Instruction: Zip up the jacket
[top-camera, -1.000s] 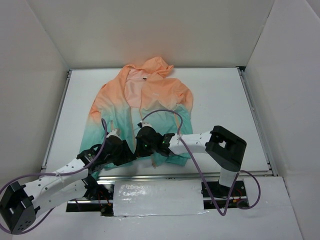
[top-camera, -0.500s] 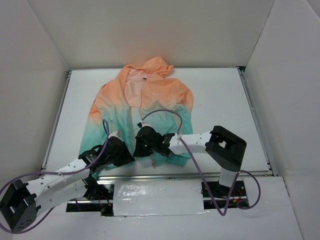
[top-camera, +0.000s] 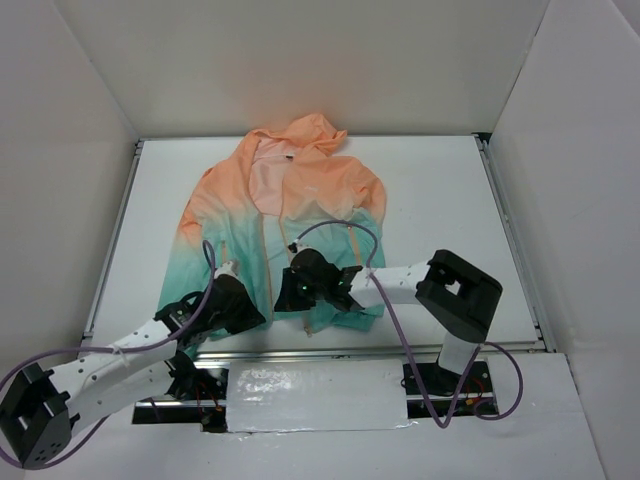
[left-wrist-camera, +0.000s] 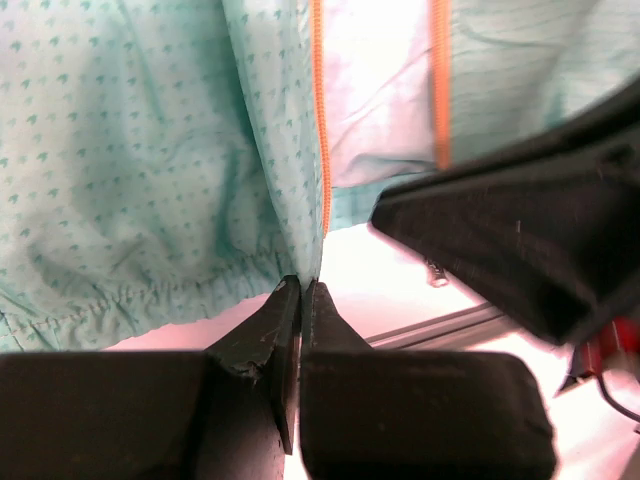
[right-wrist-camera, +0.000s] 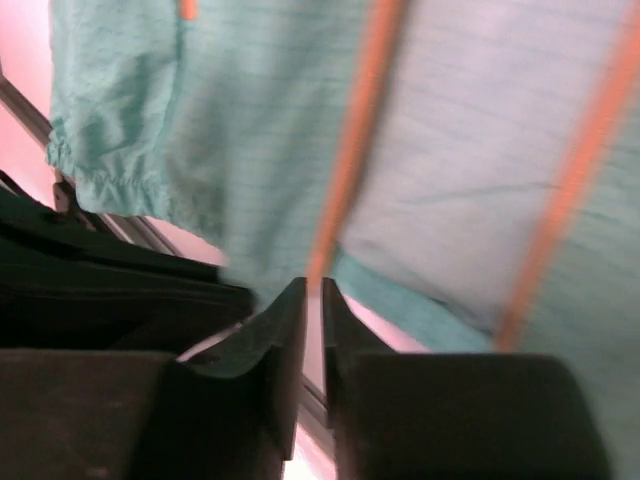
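Jacket (top-camera: 285, 195): one; grippers: two. I see left gripper (left-wrist-camera: 301, 288) clenched on the six-o'clock hem (left-wrist-camera: 150, 298) at the zipper (left-wrist-camera: 322, 150), right gripper (right-wrist-camera: 312, 290) opening beside the facing front edge.

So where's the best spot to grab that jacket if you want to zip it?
The bottom end of the orange front zipper, at the teal hem, coming from the near table edge. The jacket lies flat and open, hem toward that edge, so those ends are nearest.
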